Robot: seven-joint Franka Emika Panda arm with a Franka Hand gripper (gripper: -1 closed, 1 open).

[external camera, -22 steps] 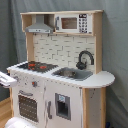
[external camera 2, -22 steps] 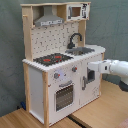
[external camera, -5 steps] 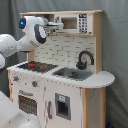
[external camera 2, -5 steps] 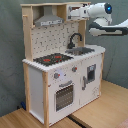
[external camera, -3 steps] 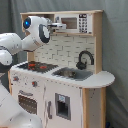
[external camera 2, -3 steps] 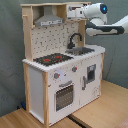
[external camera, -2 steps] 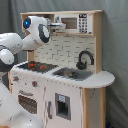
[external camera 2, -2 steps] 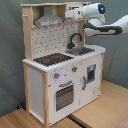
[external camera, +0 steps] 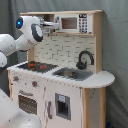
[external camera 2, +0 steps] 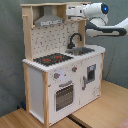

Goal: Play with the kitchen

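I see the kitchen [external camera: 60, 75] standing on the wooden floor, filling both exterior views. My arm [external camera 2: 107, 27] moved in earlier, from low beside the stove top toward the microwave [external camera: 75, 23], and has now drawn back a little, so I judge I'm backing away from its door. The gripper [external camera: 51, 24] sits level at the microwave's edge; I cannot tell its spread.

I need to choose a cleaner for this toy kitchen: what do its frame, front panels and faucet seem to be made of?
The kitchen's frame looks like pale unfinished wood, with a light tan, matt surface. The front panels appear to be white painted board, smooth and even in colour. The faucet is black and curved, probably plastic or painted wood; the views cannot settle which.
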